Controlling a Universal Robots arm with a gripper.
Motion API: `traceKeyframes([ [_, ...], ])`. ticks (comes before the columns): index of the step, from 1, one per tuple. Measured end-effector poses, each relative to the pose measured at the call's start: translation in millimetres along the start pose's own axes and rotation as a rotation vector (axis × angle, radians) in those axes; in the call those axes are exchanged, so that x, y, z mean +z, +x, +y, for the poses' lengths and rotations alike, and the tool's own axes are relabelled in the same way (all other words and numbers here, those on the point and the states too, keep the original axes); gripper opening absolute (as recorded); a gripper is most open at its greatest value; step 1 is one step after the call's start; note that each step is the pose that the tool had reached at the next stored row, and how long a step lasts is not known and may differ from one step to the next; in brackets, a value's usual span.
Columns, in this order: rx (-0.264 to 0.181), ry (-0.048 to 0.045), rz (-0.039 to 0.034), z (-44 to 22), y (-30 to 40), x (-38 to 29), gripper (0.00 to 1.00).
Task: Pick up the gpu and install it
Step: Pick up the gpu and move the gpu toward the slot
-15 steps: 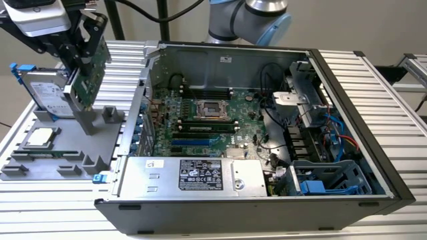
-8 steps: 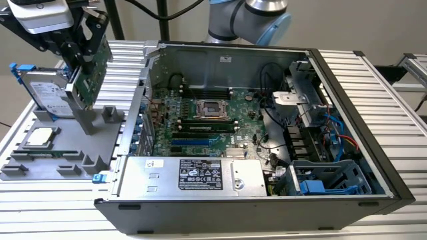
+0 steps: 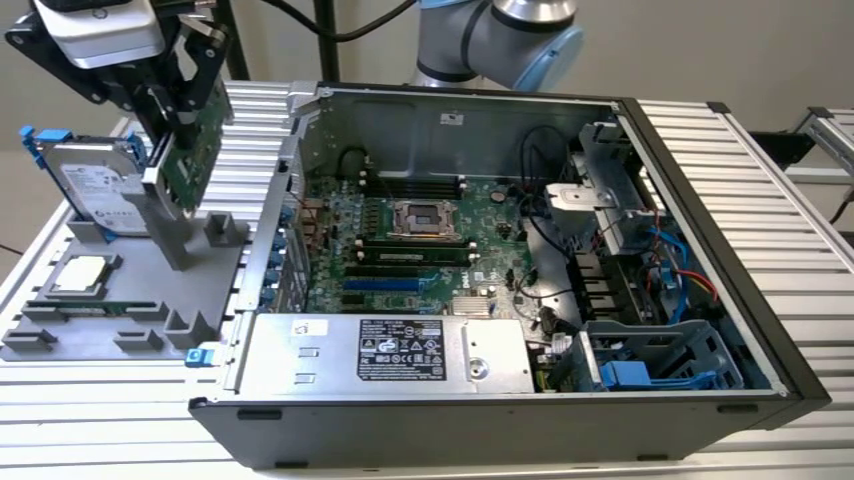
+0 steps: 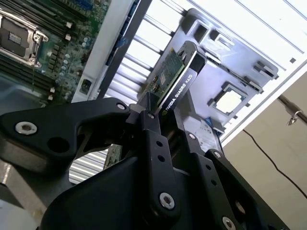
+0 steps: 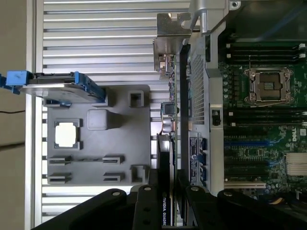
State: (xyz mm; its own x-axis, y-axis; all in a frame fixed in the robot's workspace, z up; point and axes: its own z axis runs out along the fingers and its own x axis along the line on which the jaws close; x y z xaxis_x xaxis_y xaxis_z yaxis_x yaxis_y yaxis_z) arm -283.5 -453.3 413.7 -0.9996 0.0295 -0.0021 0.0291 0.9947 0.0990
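My gripper [image 3: 167,95] is shut on the gpu [image 3: 190,150] and holds it on edge in the air above the grey holder tray [image 3: 134,300], at the exterior view's left. The card's green board faces the open computer case [image 3: 694,150], and its silver bracket [image 3: 171,232] is at the end away from the exterior camera. In the second wrist view the black fingers [image 4: 152,129] clamp the gpu [image 4: 180,76] by its top edge. In the first wrist view the gpu [image 5: 173,96] runs edge-on from the gripper [image 5: 169,184], just outside the case wall.
The motherboard [image 3: 414,230] lies in the case with blue expansion slots [image 3: 387,285] near the power supply [image 3: 387,350]. On the tray stand a hard drive in a blue-edged caddy [image 3: 100,185] and a processor [image 3: 83,272]. The case's side wall [image 3: 274,230] rises between tray and motherboard.
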Motion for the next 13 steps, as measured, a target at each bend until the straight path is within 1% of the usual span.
traceKeyframes([
  [13, 0.0, 0.0, 0.0, 0.4, -14.8, 0.1, 0.0],
])
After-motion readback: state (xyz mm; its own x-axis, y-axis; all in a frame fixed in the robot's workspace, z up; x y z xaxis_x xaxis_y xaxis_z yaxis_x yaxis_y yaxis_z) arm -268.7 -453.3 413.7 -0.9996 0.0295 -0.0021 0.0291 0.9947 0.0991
